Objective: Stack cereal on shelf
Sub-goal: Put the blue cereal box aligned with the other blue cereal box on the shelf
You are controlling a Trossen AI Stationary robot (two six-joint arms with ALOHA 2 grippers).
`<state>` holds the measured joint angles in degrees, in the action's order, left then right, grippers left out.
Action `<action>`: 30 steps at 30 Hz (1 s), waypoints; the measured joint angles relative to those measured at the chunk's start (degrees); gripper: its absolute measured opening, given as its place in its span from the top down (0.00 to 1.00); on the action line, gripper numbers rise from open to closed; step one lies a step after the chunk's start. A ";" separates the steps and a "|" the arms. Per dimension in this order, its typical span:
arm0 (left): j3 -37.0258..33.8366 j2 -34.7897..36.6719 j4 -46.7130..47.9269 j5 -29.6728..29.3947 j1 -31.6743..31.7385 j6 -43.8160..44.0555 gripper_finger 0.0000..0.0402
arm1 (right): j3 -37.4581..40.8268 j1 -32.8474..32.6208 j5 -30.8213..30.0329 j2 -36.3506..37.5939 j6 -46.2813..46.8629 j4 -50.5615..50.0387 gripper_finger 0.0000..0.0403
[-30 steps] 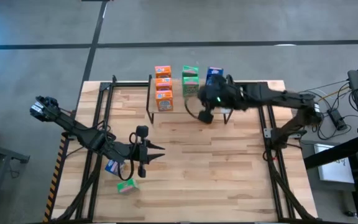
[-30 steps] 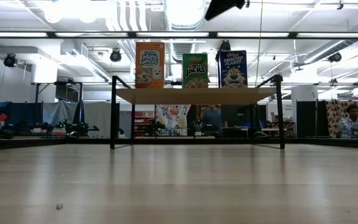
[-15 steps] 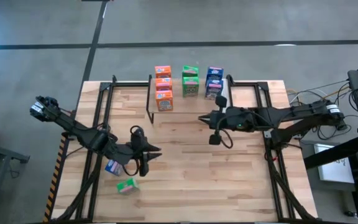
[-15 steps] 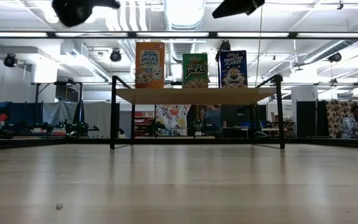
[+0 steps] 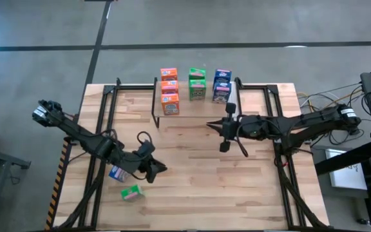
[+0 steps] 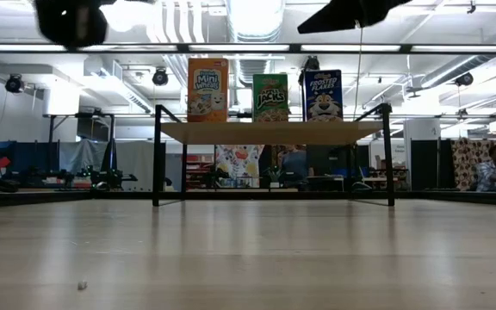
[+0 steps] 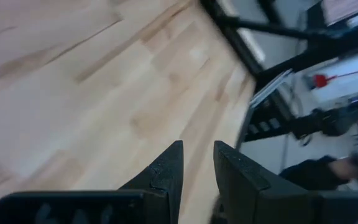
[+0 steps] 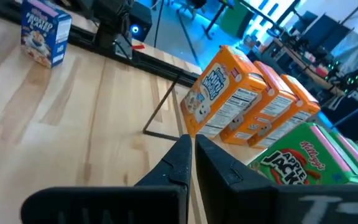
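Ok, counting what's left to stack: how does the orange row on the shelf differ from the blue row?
The orange row holds three boxes; the blue row holds two. The orange row sits toward the shelf's left end, the blue row toward its right. Both stand upright.

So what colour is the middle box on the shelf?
Green; the middle cereal box on the shelf shows best in the low view.

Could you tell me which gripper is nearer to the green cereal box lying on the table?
Left. The left gripper hovers just beside the green cereal box; the right gripper is far across the table, near the shelf.
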<state>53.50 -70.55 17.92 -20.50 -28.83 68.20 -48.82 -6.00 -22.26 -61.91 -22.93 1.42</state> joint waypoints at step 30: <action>26.74 -15.36 68.48 11.89 -15.60 48.93 0.91 | 0.13 0.02 2.78 2.42 -0.16 -5.84 0.97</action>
<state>80.24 -85.91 86.40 -8.61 -44.43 117.13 -48.69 -5.98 -19.48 -59.49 -23.09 -4.43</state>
